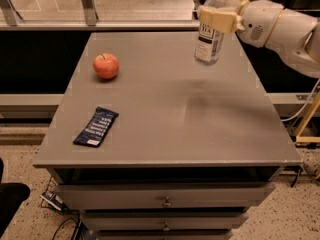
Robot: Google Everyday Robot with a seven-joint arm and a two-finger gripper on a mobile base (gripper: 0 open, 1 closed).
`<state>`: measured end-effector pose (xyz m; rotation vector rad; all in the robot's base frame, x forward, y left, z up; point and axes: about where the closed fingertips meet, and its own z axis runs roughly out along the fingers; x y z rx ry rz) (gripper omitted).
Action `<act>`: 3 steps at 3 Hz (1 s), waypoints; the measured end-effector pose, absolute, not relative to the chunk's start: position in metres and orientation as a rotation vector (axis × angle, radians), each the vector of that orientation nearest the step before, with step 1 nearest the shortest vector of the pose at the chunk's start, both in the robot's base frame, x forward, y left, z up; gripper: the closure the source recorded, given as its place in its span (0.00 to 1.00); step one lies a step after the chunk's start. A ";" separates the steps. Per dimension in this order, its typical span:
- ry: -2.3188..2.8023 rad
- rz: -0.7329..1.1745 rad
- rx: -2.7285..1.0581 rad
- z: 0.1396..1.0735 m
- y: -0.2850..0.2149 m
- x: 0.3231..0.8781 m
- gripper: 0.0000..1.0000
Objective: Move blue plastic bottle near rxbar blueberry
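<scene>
— Gripper [217, 19] status?
— Clamped around the blue plastic bottle [208, 49] at label height, over the far right of the table [200, 124]. Bottle upright: clear body, white cap, white label with a black band. Judged to be held clearly off the surface.
— Bearing to the rxbar blueberry [96, 127]?
— Diagonally across, at the near left; well apart. Flat navy wrapper, long axis running near-left to far-right. Apple [106, 66] at far left, off the direct line.

Gripper [214, 18]: sitting at the view's upper right, showing blocky cream fingers [229, 20], clasping the blue plastic bottle [207, 46].
Wrist: showing a rounded white housing with a small perforated grille.
Arm: showing smooth white tubular shells.
</scene>
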<state>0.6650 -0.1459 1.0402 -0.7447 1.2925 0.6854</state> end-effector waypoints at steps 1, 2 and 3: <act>1.331 0.730 -0.790 1.019 -0.114 0.621 1.00; 1.359 0.781 -0.857 1.005 -0.084 0.593 1.00; 1.352 0.832 -0.909 0.998 -0.062 0.575 1.00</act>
